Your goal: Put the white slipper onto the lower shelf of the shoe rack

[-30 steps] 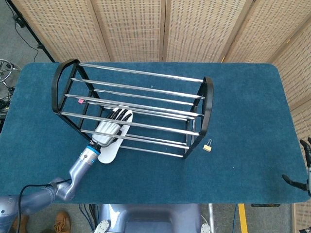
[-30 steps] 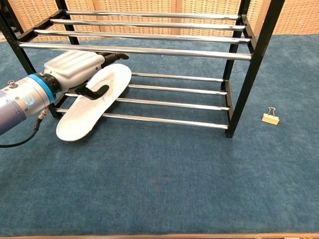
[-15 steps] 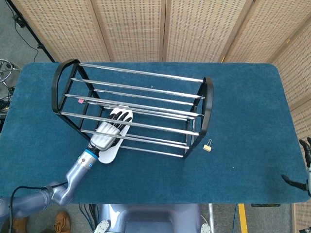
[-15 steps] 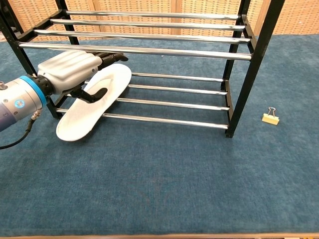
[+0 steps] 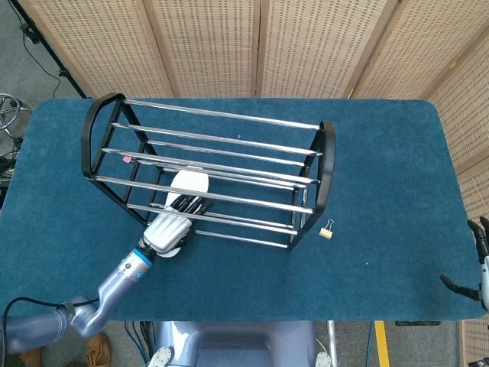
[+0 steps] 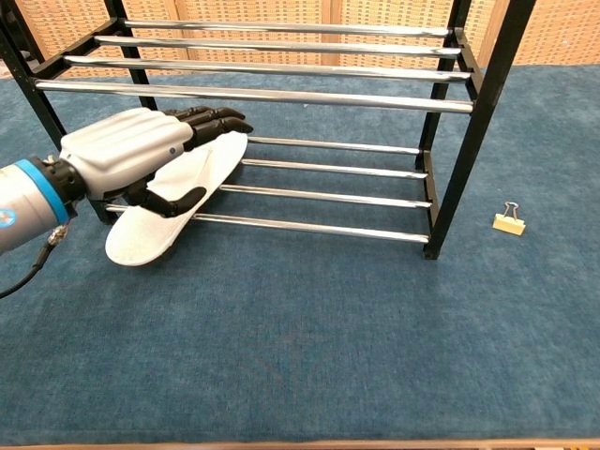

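The white slipper lies tilted, its front on the bars of the shoe rack's lower shelf and its back end on the blue table. My left hand lies over the slipper's middle and back part, fingers stretched out above it and thumb across its top; it does not grip it. The black and chrome shoe rack stands in the middle of the table. At the table's near right corner, only part of my right hand shows, fingers apart and holding nothing.
A small binder clip lies on the table just right of the rack's right end frame. Woven screens stand behind the table. The rack's upper bars run low above the slipper and my left hand.
My left hand has drawn back toward me along the slipper, uncovering its front. The slipper has stayed where it was. The right hand has barely moved.
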Tool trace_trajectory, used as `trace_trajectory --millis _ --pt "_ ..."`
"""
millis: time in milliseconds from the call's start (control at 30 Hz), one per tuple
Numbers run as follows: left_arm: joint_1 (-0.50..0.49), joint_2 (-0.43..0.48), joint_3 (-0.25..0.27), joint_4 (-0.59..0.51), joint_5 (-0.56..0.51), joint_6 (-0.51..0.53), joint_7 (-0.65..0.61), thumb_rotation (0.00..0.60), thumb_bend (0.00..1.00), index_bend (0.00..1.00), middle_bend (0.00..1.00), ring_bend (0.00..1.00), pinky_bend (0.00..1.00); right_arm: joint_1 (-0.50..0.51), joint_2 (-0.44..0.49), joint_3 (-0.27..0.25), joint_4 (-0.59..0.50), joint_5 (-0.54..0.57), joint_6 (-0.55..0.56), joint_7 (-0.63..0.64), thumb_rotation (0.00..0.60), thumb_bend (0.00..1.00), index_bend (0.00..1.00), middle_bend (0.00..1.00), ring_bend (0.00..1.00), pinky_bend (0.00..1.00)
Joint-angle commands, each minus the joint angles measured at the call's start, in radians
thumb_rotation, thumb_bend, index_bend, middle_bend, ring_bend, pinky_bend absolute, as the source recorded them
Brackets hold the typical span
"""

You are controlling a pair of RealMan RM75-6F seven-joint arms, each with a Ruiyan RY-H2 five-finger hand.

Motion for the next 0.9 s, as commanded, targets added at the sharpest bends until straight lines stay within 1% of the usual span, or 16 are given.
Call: trace_trajectory --millis 33,200,333,433,667,700,733,767,900 --pt "0.012 0.033 0.036 -0.049 0.04 0.012 -0.032 0.555 0.5 0.1 0.0 0.0 0.14 0.0 -0.001 -0.001 -0.001 -0.001 0.001 -0.003 0.6 0.06 0.0 0.0 0.0 0.0" --pt "0.028 0.074 0.106 -0.099 0.123 0.034 -0.076 0.553 0.5 0.1 0.0 0.0 0.14 0.001 -0.004 -0.003 -0.003 -0.005 0.001 -0.013 0.6 0.06 0.0 0.0 0.0 0.0" --pt "0.036 0.106 0.148 -0.113 0.183 0.056 -0.114 0.553 0.5 0.1 0.0 0.0 0.14 0.001 -0.006 -0.004 -0.004 -0.006 0.002 -0.016 0.6 0.06 0.0 0.0 0.0 0.0" --pt "0.034 0.129 0.177 -0.103 0.239 0.083 -0.161 0.559 0.5 0.1 0.0 0.0 0.13 0.0 -0.007 -0.005 -0.005 -0.007 0.004 -0.018 0.6 0.06 0.0 0.0 0.0 0.0" --pt "0.032 0.177 0.252 -0.03 0.369 0.164 -0.291 0.559 0.5 0.11 0.0 0.0 0.12 0.003 -0.011 -0.008 -0.008 -0.011 0.003 -0.033 0.6 0.06 0.0 0.0 0.0 0.0" --pt "0.037 0.184 0.265 -0.014 0.39 0.19 -0.314 0.559 0.5 0.11 0.0 0.0 0.12 0.003 -0.012 -0.008 -0.009 -0.012 0.003 -0.036 0.6 0.06 0.0 0.0 0.0 0.0" --pt "0.051 0.199 0.287 0.002 0.422 0.242 -0.346 0.559 0.5 0.11 0.0 0.0 0.12 0.004 -0.013 -0.009 -0.011 -0.014 0.003 -0.041 0.6 0.06 0.0 0.0 0.0 0.0" --pt "0.062 0.207 0.299 0.022 0.446 0.284 -0.366 0.558 0.5 0.11 0.0 0.0 0.12 0.004 -0.014 -0.01 -0.012 -0.014 0.003 -0.044 0.6 0.06 0.0 0.0 0.0 0.0" --pt "0.112 0.218 0.319 0.105 0.504 0.437 -0.415 0.556 0.5 0.11 0.0 0.0 0.12 0.004 -0.016 -0.01 -0.014 -0.013 0.003 -0.048 0.6 0.06 0.0 0.0 0.0 0.0"
